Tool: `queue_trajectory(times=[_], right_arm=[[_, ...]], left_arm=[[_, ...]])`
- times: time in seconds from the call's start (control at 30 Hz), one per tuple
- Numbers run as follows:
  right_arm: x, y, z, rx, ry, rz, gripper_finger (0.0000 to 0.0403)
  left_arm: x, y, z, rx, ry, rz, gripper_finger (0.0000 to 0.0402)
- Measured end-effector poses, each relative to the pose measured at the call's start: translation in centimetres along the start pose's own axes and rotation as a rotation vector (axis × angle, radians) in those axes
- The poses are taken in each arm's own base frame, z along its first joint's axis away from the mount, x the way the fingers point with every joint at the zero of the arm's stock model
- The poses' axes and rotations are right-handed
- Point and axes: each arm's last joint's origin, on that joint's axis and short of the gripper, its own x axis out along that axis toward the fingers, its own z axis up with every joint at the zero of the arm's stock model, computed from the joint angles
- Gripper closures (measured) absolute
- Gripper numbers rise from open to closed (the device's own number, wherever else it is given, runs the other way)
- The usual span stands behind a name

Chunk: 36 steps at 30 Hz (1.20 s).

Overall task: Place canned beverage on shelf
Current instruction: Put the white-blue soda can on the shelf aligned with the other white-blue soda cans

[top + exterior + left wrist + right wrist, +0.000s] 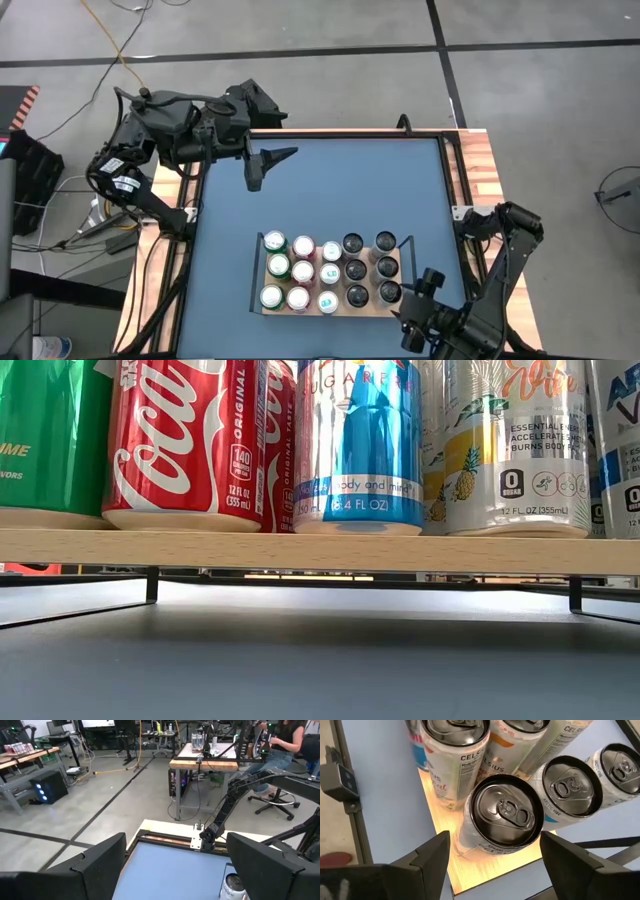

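You can see the shelf sitting near the front of the blue table, and it is full. Cans stand on it in three neat rows of five. No can is left on the bare table, so the putting-away job looks done or almost done.

Your right gripper hangs over the corner can at the right front end of the shelf. Its two fingers are partly open, just above that can, and they do not hold it. You may only need to lift that arm away.

Your left gripper waits over the back left part of the table, wide open and holding nothing.

Every can stands straight up, tab end to the ceiling. The shelf's long side runs left to right.
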Motion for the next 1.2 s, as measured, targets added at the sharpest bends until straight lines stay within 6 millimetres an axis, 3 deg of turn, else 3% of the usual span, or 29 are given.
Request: queue_trajectory(times=[0.6, 0.8, 1.0, 1.1, 1.2], right_arm=[[-0.1, -0.2, -0.2, -0.109, 0.026, -0.016, 0.0113], [-1.5, -0.1, -0.4, -0.003, 0.022, 0.031, 0.0113], [-3.1, 0.5, -2.1, 0.129, 0.024, 0.085, 0.0116], [-3.4, 0.9, -2.4, 0.164, 0.043, 0.121, 0.0138], [-3.2, 1.4, -1.9, 0.145, 0.034, 0.163, 0.0195]], left_arm=[[0.0, 0.0, -0.1, -0.007, 0.008, -0.007, 0.0070], [0.0, -0.1, -0.3, -0.016, 0.031, -0.043, 0.0070], [0.0, -0.2, -0.5, -0.053, 0.045, -0.049, 0.0070], [0.0, -0.2, -0.5, -0.070, 0.045, -0.049, 0.0070], [0.0, -0.2, -0.5, -0.071, 0.046, -0.049, 0.0070]])
